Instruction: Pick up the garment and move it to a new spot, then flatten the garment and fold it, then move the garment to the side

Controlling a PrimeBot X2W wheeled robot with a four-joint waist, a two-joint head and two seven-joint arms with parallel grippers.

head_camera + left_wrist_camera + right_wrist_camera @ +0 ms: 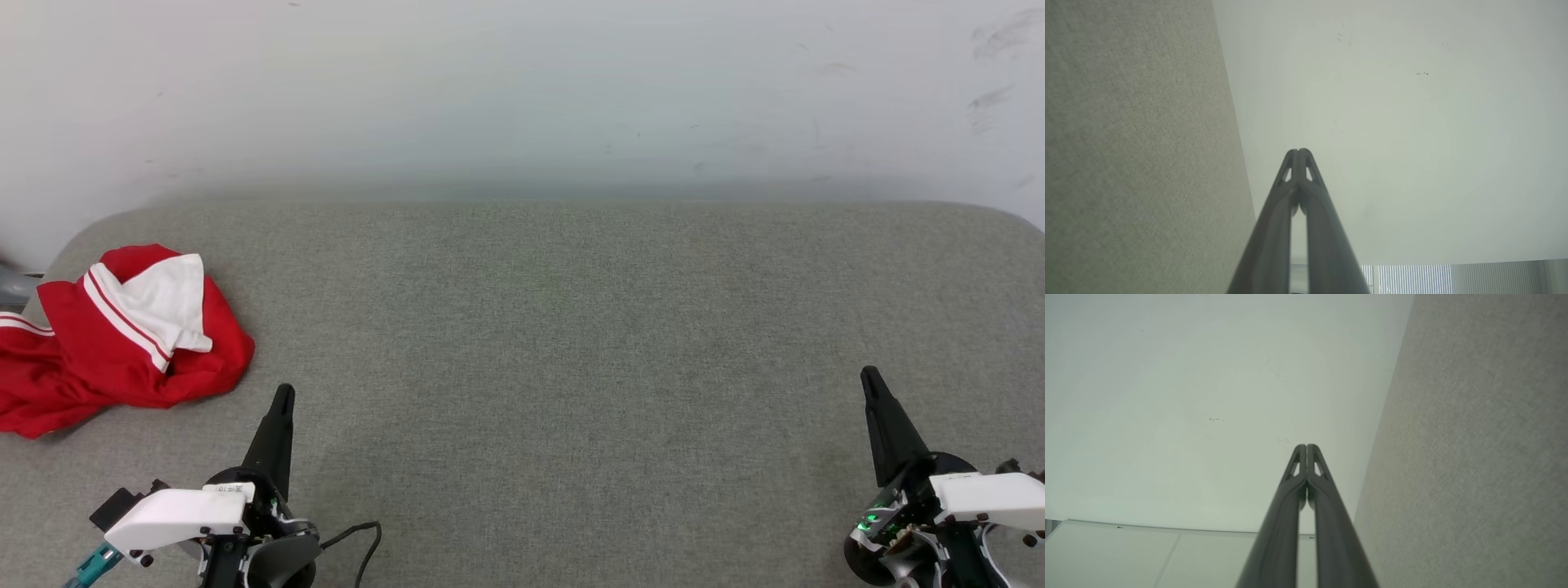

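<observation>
As viewed from the head camera, found garment (122, 343) bunched in a loose heap at far-left part of grey fabric bench (571, 367), close to rounded back corner, with left portion cut off by picture edge. Recorded red body cloth underneath, white sleeve lying on top, white-and-red striped trim running diagonally across heap. Not flattened, not folded. Logged left gripper (283, 392) low at near-left, pointing up the view toward pale wall (522, 82), tip near lower-right edge of garment but apart from it. Checked in left wrist view: left gripper (1299, 152) clenched tip to tip, grasping nothing, with bench (1126, 143) along left side and wall beyond. Logged right gripper (869, 376) at near-right, well apart from garment, over bare bench cloth. Checked in right wrist view: right gripper (1306, 447) likewise clenched tip to tip on nothing, with bench (1474, 457) along right side. Noted white housing (175, 514) behind left gripper and thin black cable (363, 543) looping just beside it. Height of either gripper above bench: cannot tell.
</observation>
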